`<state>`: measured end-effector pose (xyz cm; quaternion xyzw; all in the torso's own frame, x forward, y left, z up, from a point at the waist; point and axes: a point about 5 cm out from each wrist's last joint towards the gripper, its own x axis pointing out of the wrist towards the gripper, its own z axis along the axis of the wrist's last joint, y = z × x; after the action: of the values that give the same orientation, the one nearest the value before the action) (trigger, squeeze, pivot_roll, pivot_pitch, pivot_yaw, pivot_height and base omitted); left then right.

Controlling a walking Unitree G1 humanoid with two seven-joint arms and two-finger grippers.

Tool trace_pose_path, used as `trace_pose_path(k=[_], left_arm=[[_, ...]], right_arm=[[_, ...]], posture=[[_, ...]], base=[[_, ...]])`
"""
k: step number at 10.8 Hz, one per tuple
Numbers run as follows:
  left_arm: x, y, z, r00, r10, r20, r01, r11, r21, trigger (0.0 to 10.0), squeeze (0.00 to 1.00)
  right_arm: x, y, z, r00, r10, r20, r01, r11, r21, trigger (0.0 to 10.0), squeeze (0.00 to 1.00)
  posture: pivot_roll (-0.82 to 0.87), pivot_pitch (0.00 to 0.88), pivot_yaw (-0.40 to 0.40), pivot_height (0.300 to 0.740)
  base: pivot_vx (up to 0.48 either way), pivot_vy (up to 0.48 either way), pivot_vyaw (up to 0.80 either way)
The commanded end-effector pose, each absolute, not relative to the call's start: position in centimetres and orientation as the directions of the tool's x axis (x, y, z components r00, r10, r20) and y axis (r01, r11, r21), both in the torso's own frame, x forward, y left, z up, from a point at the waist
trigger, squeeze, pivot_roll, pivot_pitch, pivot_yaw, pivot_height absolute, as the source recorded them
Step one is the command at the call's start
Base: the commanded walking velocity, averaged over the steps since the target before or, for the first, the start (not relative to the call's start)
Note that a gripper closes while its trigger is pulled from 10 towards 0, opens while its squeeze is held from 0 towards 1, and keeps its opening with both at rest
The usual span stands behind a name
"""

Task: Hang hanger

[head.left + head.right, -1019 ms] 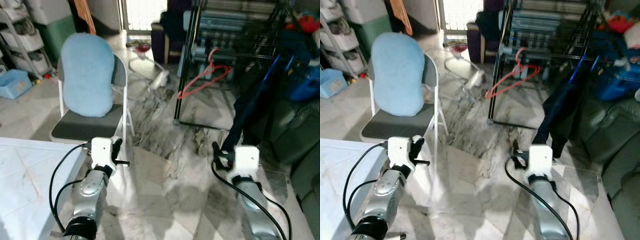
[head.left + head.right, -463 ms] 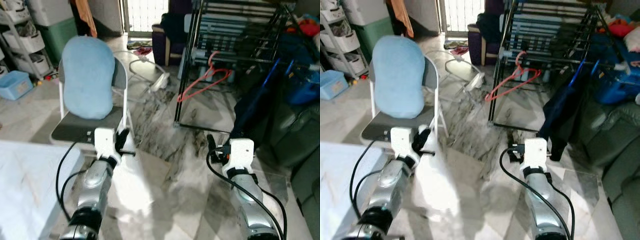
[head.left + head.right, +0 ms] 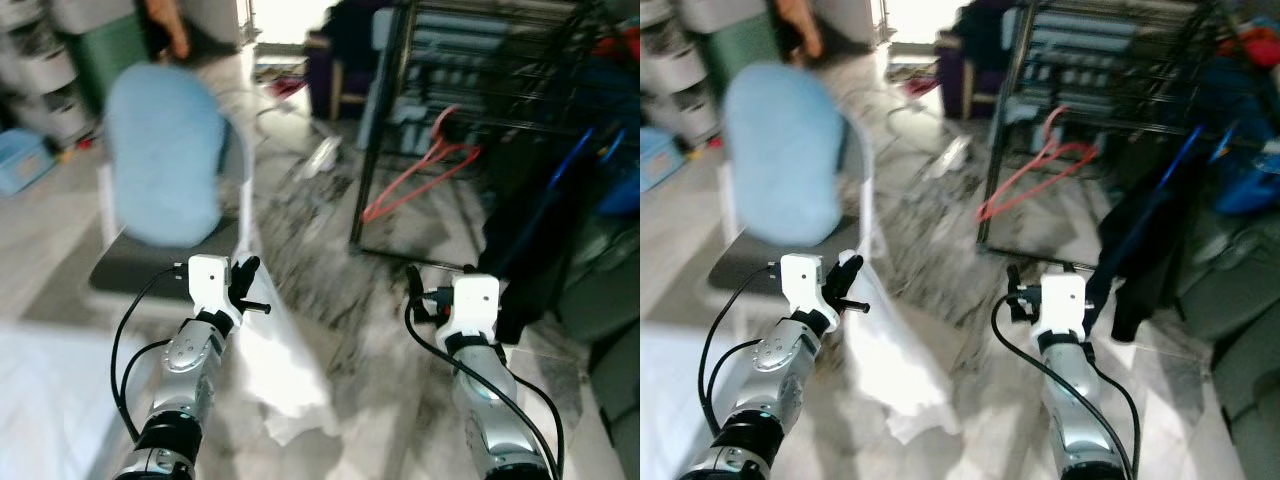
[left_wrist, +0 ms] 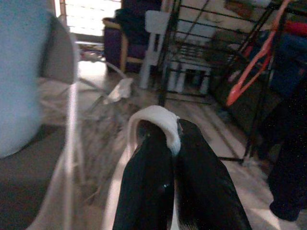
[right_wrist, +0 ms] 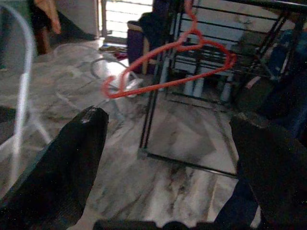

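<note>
While both head views are blurred, the layout is readable; the left hand [image 4: 172, 143] is clamped on a white cloth [image 3: 285, 385], which hangs from its fingers toward the marble floor [image 3: 330, 250]; the right hand [image 5: 168, 143] is spread wide and empty, held forward at mid height; the red hanger [image 5: 168, 72] hangs on the black drying rack [image 3: 480, 100], ahead of the right hand and apart from it; a folding chair [image 3: 150, 260] with a blue cushion [image 3: 165, 150] stands beside the left arm; no legible writing or brand can be made out.
</note>
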<state>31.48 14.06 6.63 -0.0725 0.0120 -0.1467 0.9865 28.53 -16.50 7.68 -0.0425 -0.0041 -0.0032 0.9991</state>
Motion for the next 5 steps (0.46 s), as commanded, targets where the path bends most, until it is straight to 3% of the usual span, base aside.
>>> trace_pose_path(k=[1,2,5], left_arm=[[31.91,13.05,7.53,0.942,-0.333,0.032,0.334,0.932,-0.141,10.0,0.0],[31.88,12.97,7.54,0.941,-0.337,0.033,0.339,0.93,-0.145,10.0,0.0],[31.69,12.71,7.41,0.936,-0.35,0.031,0.351,0.924,-0.151,10.0,0.0]], right_arm=[[28.57,-17.19,7.57,1.0,-0.03,-0.001,0.029,0.995,-0.091,10.0,0.0],[28.6,-17.18,7.49,0.999,-0.031,-0.006,0.031,0.996,-0.086,10.0,0.0],[28.67,-16.99,7.39,0.999,-0.03,-0.01,0.029,0.997,-0.078,10.0,0.0]], posture=[[-0.1,0.0,0.0,0.74],[-0.1,0.0,0.0,0.74],[-0.09,0.0,-0.002,0.74]], base=[[0.442,0.0,0.0],[0.442,0.0,0.0],[0.441,0.0,-0.61]])
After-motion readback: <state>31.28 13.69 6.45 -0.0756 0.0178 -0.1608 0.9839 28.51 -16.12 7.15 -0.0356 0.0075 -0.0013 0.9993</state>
